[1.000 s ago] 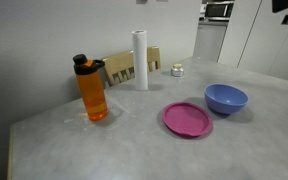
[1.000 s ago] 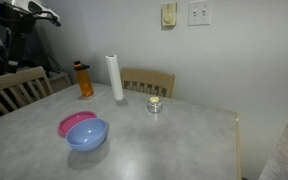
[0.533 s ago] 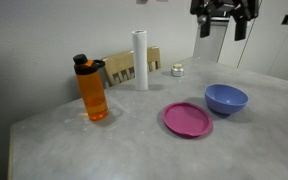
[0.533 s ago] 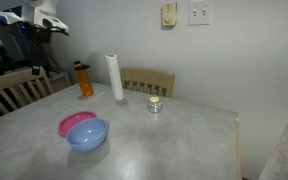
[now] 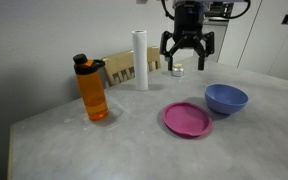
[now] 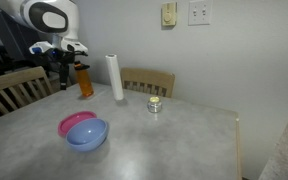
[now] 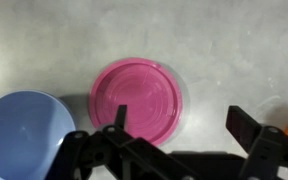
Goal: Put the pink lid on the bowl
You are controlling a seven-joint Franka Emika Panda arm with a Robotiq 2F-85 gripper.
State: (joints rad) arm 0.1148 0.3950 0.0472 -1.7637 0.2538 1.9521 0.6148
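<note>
the pink lid (image 5: pixel 187 119) lies flat on the grey table (image 5: pixel 114 150). the bowl (image 5: pixel 226 98) sits upright and uncovered just beside the lid; the wrist view shows a narrow gap between lid (image 7: pixel 139 100) and bowl (image 7: pixel 22 130). the gripper (image 5: pixel 187 62) hangs above the lid, clear of it, with its jaws spread wide and nothing held (in an exterior view the gripper (image 6: pixel 66 72) is dark and its fingers are hard to make out). an orange bottle (image 5: pixel 92 90) stands well apart from the lid, on the side away from the bowl. a white roll (image 5: pixel 140 60) and a small tin (image 5: pixel 177 70) stand behind the lid, toward the wall.
</note>
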